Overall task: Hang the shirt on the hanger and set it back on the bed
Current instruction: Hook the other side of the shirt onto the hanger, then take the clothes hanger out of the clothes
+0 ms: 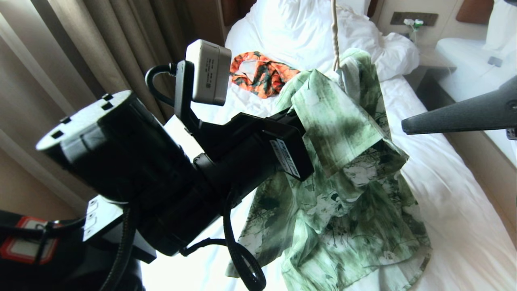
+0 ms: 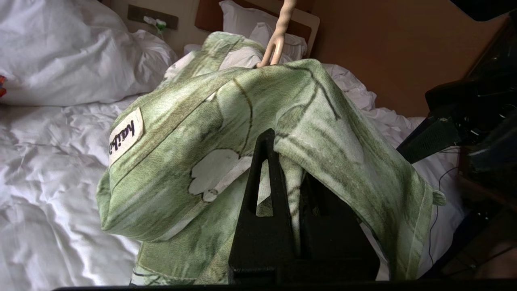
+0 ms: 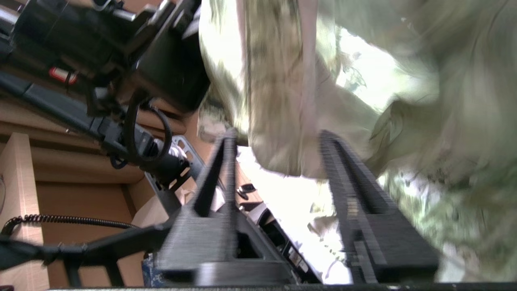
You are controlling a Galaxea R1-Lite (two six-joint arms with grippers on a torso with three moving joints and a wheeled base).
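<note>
The left gripper (image 2: 282,161) has its jaws clamped on a fold of the shirt (image 2: 242,133), the green cloth pinched between the two dark fingers (image 2: 262,169) and draped over the right one only. The right gripper (image 3: 278,141) stands with its jaws apart, the two ribbed fingers (image 3: 347,178) spread with a hanging edge of the shirt (image 3: 278,101) in the gap between them; the picture is blurred, and no grip on the cloth shows there. In the head view the left arm fills the lower left, its gripper buried in the fabric near the shirt's upper side, and one finger of the right gripper (image 1: 456,115) reaches in from the right edge, apart from the cloth. The shirt (image 1: 343,169) hangs lifted from its top, where the twisted neck of the hanger (image 1: 335,40) rises out of the collar area and runs out of the top of the picture; its lower part spreads crumpled on the bed (image 1: 444,210). A label with dark lettering (image 2: 126,137) shows on the inside of the fabric. Farther up the bed lie an orange-and-green garment (image 1: 262,72) and the bunched white duvet (image 1: 307,28). Curtains (image 1: 80,48) hang along the bed's left side.
</note>
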